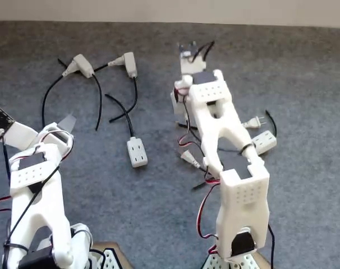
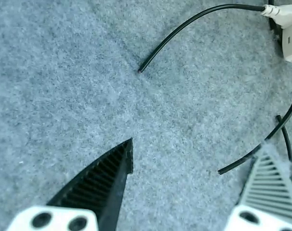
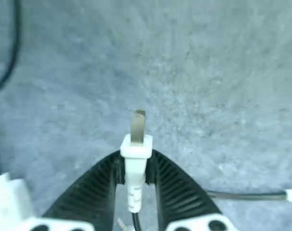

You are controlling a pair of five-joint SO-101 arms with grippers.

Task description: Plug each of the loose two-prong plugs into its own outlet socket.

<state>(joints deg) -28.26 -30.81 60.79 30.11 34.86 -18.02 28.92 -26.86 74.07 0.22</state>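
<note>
My right gripper (image 3: 136,155) is shut on a white two-prong plug (image 3: 135,147), prongs pointing away over grey carpet. In the high view that arm stretches up the middle of the table. My left gripper (image 2: 198,144) stands open above bare carpet at the left (image 1: 65,123), nothing between its fingers. A white outlet socket (image 1: 137,151) lies mid-table on a black cord. Another socket (image 1: 264,141) lies right of the right arm, with a loose plug (image 1: 253,121) just behind it. A further plug (image 1: 188,158) lies beside the right arm's left side.
Two white plug-and-socket pieces (image 1: 80,66) (image 1: 128,63) with curling black cords lie at the back left; one (image 2: 286,24) appears in the left wrist view with loose cord ends (image 2: 141,70). Carpet between the arms is open.
</note>
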